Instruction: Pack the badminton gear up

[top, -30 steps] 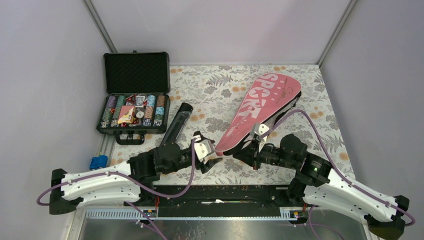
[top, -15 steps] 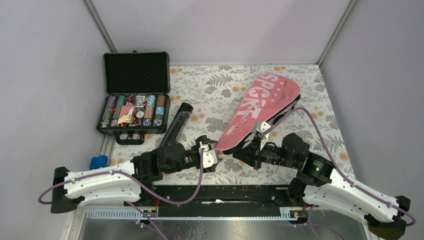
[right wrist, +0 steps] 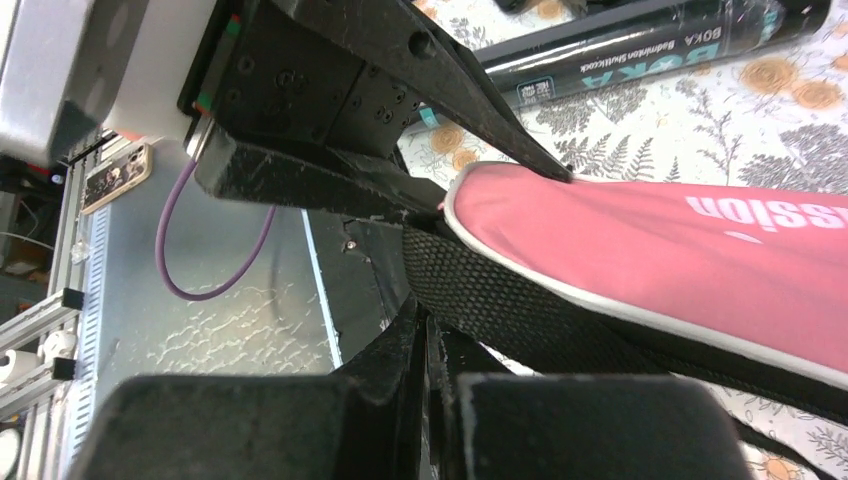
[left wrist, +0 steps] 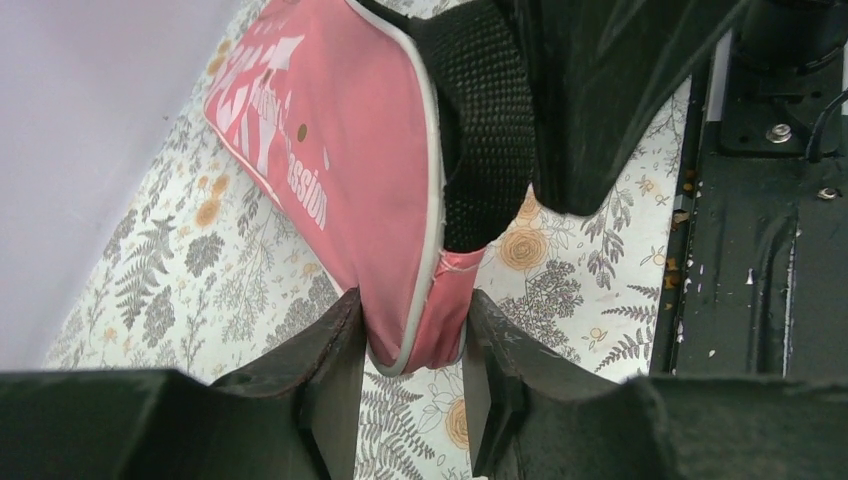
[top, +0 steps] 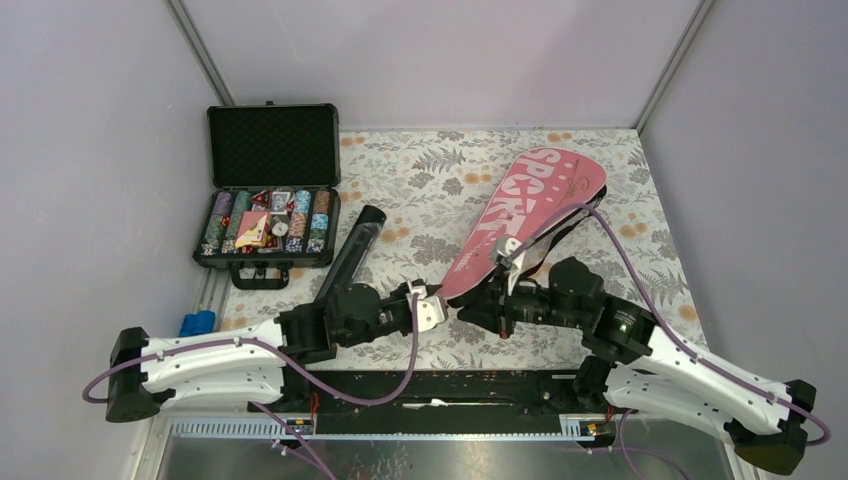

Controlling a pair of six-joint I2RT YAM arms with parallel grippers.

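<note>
The pink "SPORT" racket bag [top: 520, 215] lies slanted on the flowered table, its narrow end nearest me. My left gripper [top: 441, 304] is shut on that narrow pink tip [left wrist: 415, 330], a finger pressing each side. My right gripper [top: 474, 309] is shut just behind it on the bag's black webbing strap [right wrist: 500, 300], which runs down into its closed fingers [right wrist: 424, 335]. The long black tube [top: 352, 252] with teal lettering lies left of the bag, just past my left arm, and also shows in the right wrist view [right wrist: 640, 50].
An open black case of poker chips [top: 270, 205] stands at the back left. A small blue block [top: 197, 323] sits at the table's left edge. The black base rail [top: 440, 385] runs along the near edge under both arms.
My left gripper closed on the bag's narrow end. The right gripper, still shut, shifted slightly, and the bag's wide end swung a little to the right.
</note>
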